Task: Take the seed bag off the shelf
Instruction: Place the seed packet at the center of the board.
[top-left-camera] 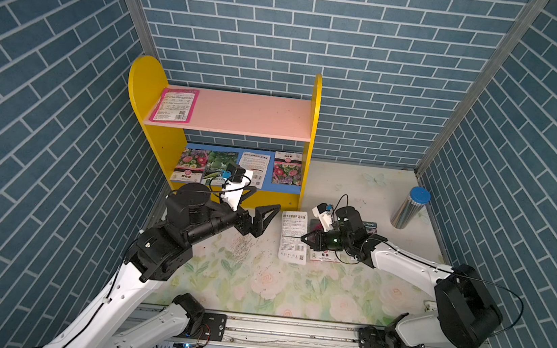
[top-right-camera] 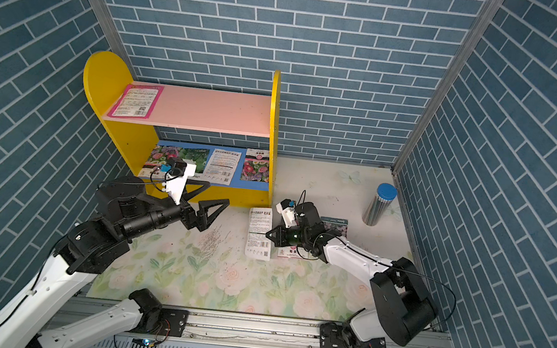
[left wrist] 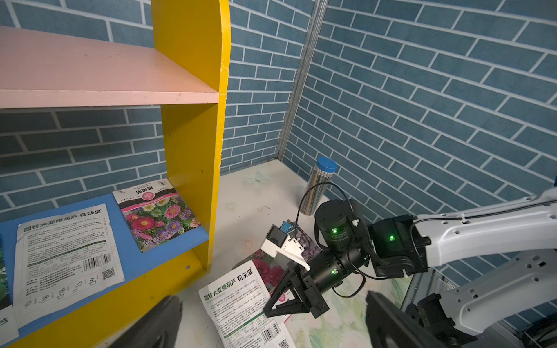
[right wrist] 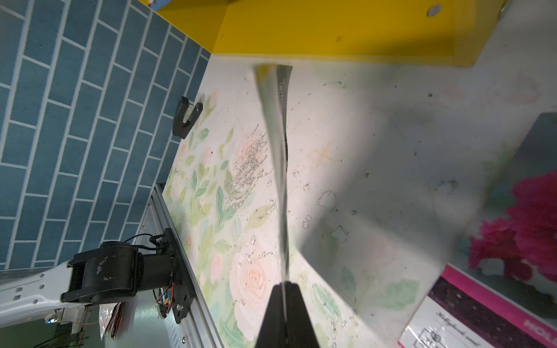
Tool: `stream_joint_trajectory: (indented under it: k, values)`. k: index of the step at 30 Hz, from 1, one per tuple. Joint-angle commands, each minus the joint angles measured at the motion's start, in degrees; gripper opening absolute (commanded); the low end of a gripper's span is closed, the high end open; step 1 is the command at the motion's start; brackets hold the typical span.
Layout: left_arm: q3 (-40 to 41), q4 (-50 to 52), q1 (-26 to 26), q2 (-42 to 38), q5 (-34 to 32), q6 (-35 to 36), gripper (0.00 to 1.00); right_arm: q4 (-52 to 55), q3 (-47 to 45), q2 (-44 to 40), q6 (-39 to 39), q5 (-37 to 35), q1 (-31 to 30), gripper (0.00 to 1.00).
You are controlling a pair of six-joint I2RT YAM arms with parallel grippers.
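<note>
Bags lie in two places in both top views. On the shelf (top-left-camera: 164,134), a pink bag (top-left-camera: 175,105) sits on the upper board (top-left-camera: 251,114) and four more line the lower board (top-left-camera: 279,187). Off it, over the table (top-left-camera: 328,293) near the shelf's front corner, the right gripper (top-left-camera: 306,238) is pressed together on the edge of a white bag (top-left-camera: 293,236). Other bags (top-left-camera: 369,225) lie partly hidden under that arm. The left gripper (top-left-camera: 263,201) hangs spread and empty in front of the lower board. A canister (top-left-camera: 409,208) stands well apart, by the wall. As I read it, this bag's removal is nearly done: it is clear of the shelf and only needs letting go. The task does not say whether the five shelf bags must follow.

Left wrist view shows what the arm hides from above. The white bag is low over a red-flower bag (left wrist: 268,271), label side up, and a flower bag (left wrist: 159,217) lies at the lower board's end. The left fingers (left wrist: 156,325) are dark blurs set far apart.

Right wrist view alone shows the grip itself: the bag runs edge-on, a thin strip, straight out from between the closed jaws. Of the shelf, only the yellow base shows here. No view settles whether the bag touches the table.
</note>
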State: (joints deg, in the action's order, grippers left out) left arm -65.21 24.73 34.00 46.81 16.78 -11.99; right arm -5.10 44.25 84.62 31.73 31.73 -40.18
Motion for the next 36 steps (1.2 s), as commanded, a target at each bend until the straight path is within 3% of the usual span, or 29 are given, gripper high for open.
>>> stream_joint_trajectory:
  k: [1,15,26,28,36]
  values:
    - [0.7,-2.2,0.1,-0.8,0.6,0.6,1.0,-2.5,2.0,2.4,1.3,0.0,-0.7,0.0]
    - [2.5,-2.7,0.1,-1.2,-0.2,0.3,1.0,5.1,8.1,14.8,-1.5,-8.0,-1.0,0.0]
    - [2.4,-2.1,0.1,-1.5,-2.3,-0.1,1.0,7.5,10.8,18.8,-2.6,-11.3,-1.0,0.01]
    - [2.4,-2.1,0.1,-1.5,-3.0,-0.4,1.0,8.1,11.1,19.1,-2.9,-12.2,-1.0,0.05]
    - [2.6,-1.9,0.1,-1.2,-8.4,-3.5,1.0,7.7,10.2,16.3,-4.5,-17.3,-0.8,0.4]
